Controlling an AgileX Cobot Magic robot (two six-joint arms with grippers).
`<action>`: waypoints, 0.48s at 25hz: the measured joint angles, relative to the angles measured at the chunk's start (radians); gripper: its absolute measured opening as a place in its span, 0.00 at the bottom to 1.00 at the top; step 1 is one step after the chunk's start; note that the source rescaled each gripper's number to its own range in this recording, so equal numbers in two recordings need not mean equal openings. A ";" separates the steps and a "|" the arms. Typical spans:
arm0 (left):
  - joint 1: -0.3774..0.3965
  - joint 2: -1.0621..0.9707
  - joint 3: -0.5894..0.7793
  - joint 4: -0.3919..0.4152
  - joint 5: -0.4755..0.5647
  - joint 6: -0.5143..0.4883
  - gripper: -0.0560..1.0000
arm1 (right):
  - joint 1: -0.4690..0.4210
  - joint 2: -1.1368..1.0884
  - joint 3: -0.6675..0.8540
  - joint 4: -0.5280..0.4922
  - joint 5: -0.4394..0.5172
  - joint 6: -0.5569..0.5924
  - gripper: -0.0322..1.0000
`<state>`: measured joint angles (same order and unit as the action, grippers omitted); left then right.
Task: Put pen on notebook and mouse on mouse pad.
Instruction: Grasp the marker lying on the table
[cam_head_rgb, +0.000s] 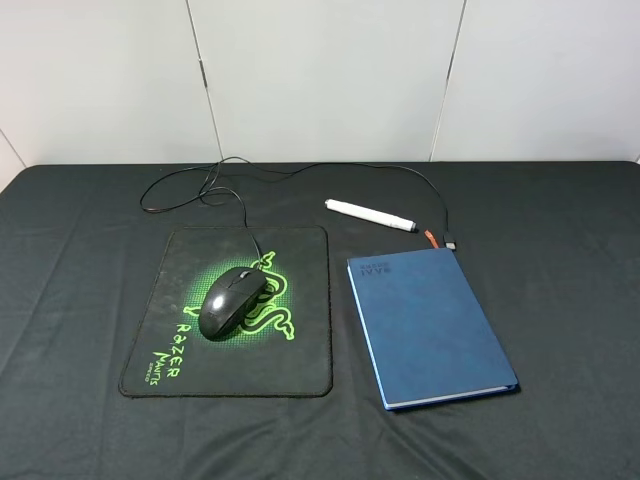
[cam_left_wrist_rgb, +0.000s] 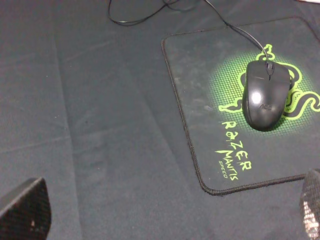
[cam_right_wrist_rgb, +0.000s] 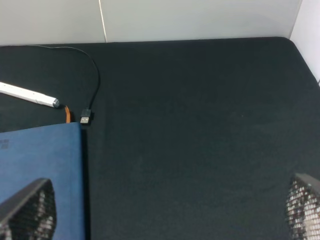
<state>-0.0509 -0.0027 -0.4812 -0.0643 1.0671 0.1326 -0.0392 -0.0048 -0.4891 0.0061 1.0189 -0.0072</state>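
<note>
The black mouse (cam_head_rgb: 230, 302) rests on the green logo of the black mouse pad (cam_head_rgb: 290, 360), also seen as mouse (cam_left_wrist_rgb: 265, 95) on pad (cam_left_wrist_rgb: 200, 100). The white pen (cam_head_rgb: 370, 214) lies on the cloth just behind the blue notebook (cam_head_rgb: 428, 325); the right wrist view shows the pen (cam_right_wrist_rgb: 27, 95) and a notebook corner (cam_right_wrist_rgb: 45, 160). Neither arm appears in the high view. My left gripper (cam_left_wrist_rgb: 165, 215) is open above bare cloth, near the pad's corner. My right gripper (cam_right_wrist_rgb: 165, 210) is open, one finger over the notebook's edge.
The mouse cable (cam_head_rgb: 300, 170) loops across the back of the table and ends in a USB plug (cam_head_rgb: 451, 243) next to the orange ribbon (cam_head_rgb: 432, 238). A black cloth (cam_head_rgb: 560, 250) covers the table; a white wall (cam_head_rgb: 320, 70) stands behind it.
</note>
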 joint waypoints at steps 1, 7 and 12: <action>0.000 0.000 0.000 0.000 0.000 0.000 1.00 | 0.000 0.000 0.000 0.000 0.000 0.000 1.00; 0.000 0.000 0.000 0.000 0.000 0.000 1.00 | 0.000 0.000 0.000 0.000 0.000 0.000 1.00; 0.000 0.000 0.000 0.000 0.000 0.000 1.00 | 0.000 0.000 0.000 0.000 0.000 0.000 1.00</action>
<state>-0.0509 -0.0027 -0.4812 -0.0643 1.0671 0.1326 -0.0392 -0.0048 -0.4891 0.0061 1.0189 -0.0072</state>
